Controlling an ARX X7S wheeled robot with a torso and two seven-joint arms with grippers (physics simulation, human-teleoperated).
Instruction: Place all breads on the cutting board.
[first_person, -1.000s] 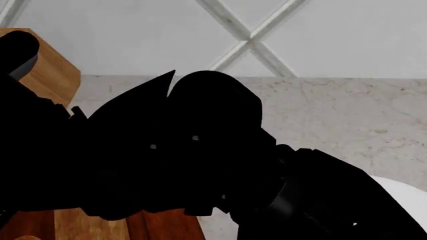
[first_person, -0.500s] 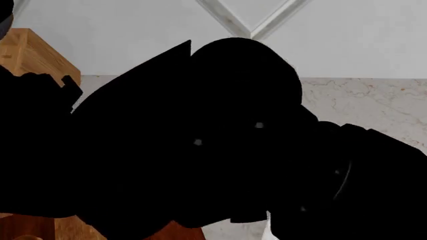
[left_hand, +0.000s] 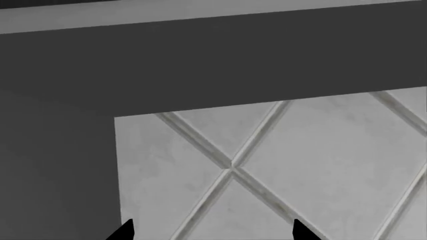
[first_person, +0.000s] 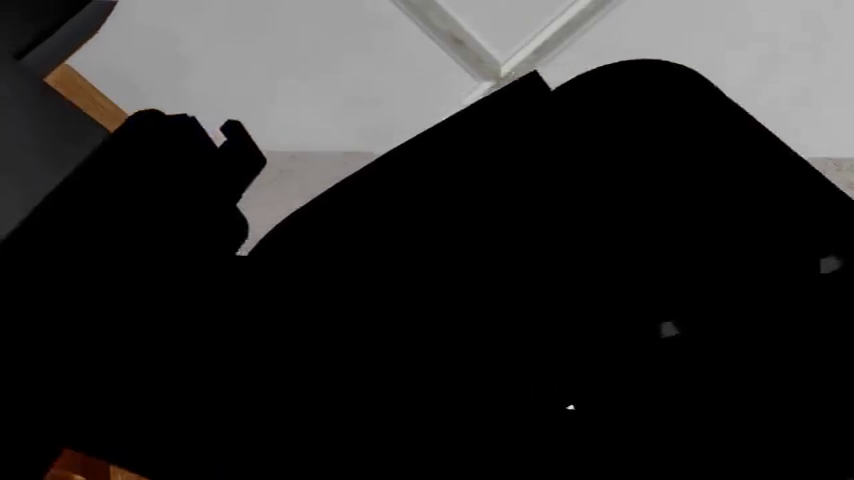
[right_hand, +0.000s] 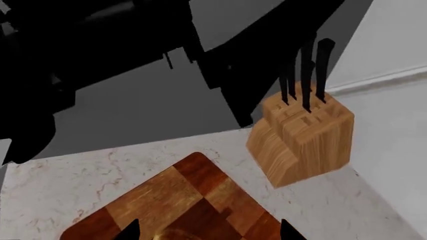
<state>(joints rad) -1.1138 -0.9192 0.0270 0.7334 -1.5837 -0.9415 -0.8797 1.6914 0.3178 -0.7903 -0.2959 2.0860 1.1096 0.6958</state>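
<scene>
While the right gripper (right_hand: 208, 231) hangs over the cutting board (right_hand: 177, 202), only its two dark tips show, set wide apart with nothing seen between them. A small golden patch at the picture's edge may be bread, but I cannot tell. No other breads show, so I cannot say how many are left. The knife block (right_hand: 303, 137) stands near the board's corner, so there is less room on that side. The left gripper (left_hand: 210, 231) points at the tiled wall (left_hand: 267, 165), its tips spread too. Black arms (first_person: 507, 300) fill the head view.
</scene>
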